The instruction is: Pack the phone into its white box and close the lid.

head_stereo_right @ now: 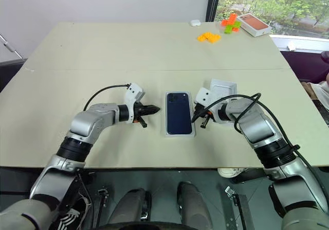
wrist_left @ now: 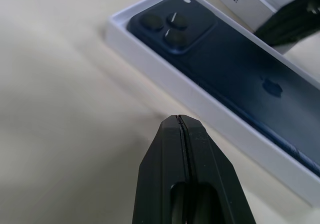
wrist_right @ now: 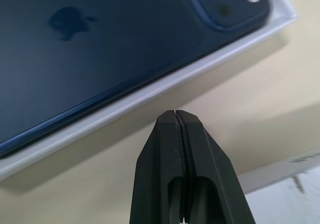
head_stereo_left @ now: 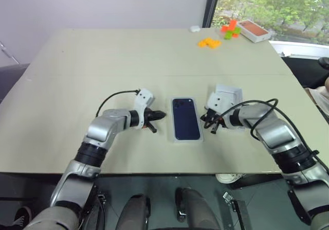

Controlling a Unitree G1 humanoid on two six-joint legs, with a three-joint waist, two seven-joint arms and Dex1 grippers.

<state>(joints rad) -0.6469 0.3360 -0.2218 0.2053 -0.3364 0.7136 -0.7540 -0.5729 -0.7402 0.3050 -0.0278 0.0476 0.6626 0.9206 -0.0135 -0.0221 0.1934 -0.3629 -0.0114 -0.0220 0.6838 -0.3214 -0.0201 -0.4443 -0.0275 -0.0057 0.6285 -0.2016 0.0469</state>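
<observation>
The dark navy phone [head_stereo_left: 185, 118] lies back up inside the white box [wrist_left: 200, 103] at the middle of the table, camera cluster at the far end. My left gripper [head_stereo_left: 161, 115] is shut and empty, its tip just left of the box wall and pointing at it. On the other side my right gripper [head_stereo_left: 207, 120] is also shut and empty, its tip close to the box's right wall. The white lid [head_stereo_left: 227, 94] lies on the table right behind the right gripper, partly hidden by it.
An orange-topped box [head_stereo_left: 254, 30] sits at the table's far right corner, with red and green blocks [head_stereo_left: 231, 29], orange blocks [head_stereo_left: 209, 42] and a small white object [head_stereo_left: 195, 28] nearby. The table's front edge [head_stereo_left: 154, 172] runs just below the box.
</observation>
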